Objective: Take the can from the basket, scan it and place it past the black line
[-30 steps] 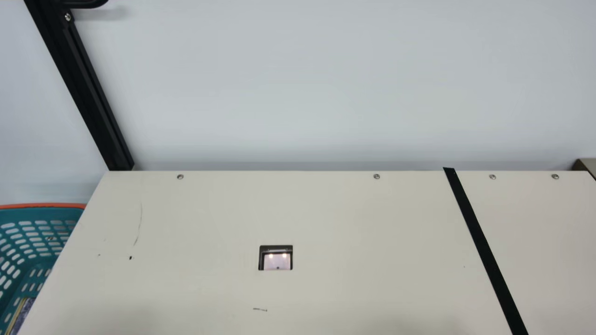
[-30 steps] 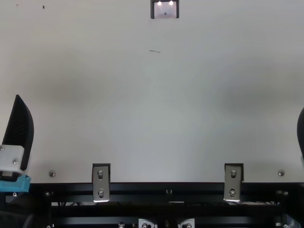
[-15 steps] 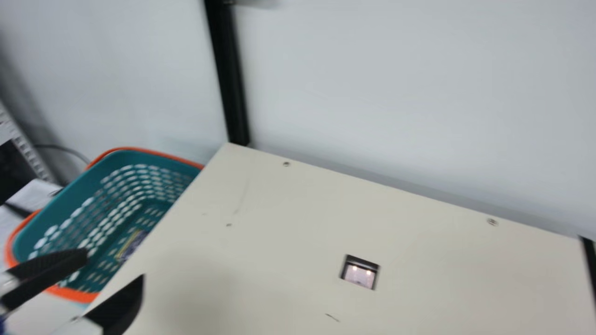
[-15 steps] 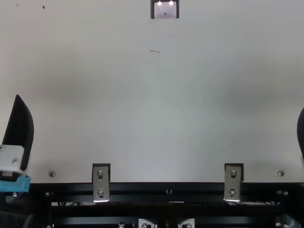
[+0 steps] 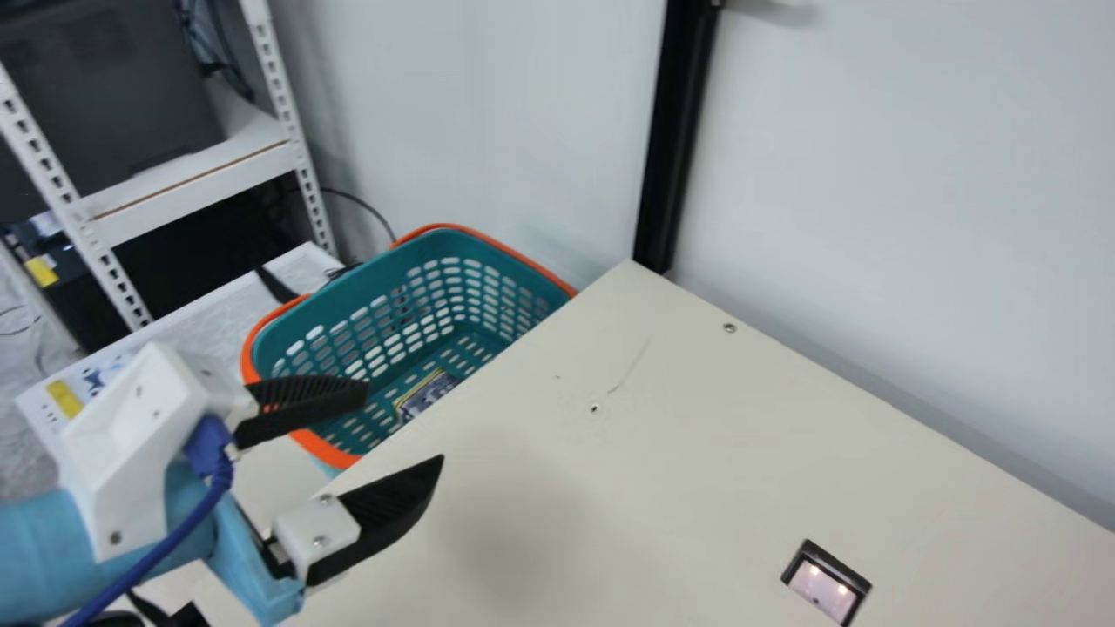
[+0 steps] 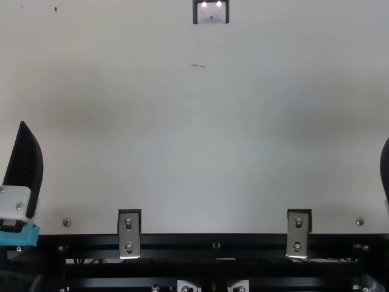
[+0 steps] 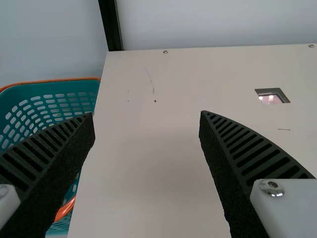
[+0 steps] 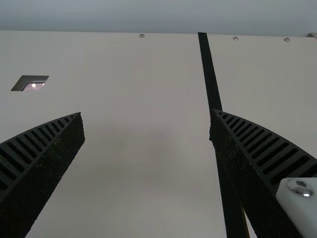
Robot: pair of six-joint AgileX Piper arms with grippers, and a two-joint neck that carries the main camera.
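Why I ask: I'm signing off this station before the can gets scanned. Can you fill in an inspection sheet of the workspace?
Surface: cream table, with a few thin dark marks and screws along its edges.
Job's things: teal basket beside the table, holding a dark blue and yellow item, partly hidden; cannot tell if it is the can. Scanner window lit; black line on the table.
Clutter: dark equipment on a rack.
Grippers: left gripper open, right gripper open; nothing seen between either's fingers.
Cables: blue cable along the left arm; black cable behind the basket.
Surroundings: white rack, black post, pale walls.
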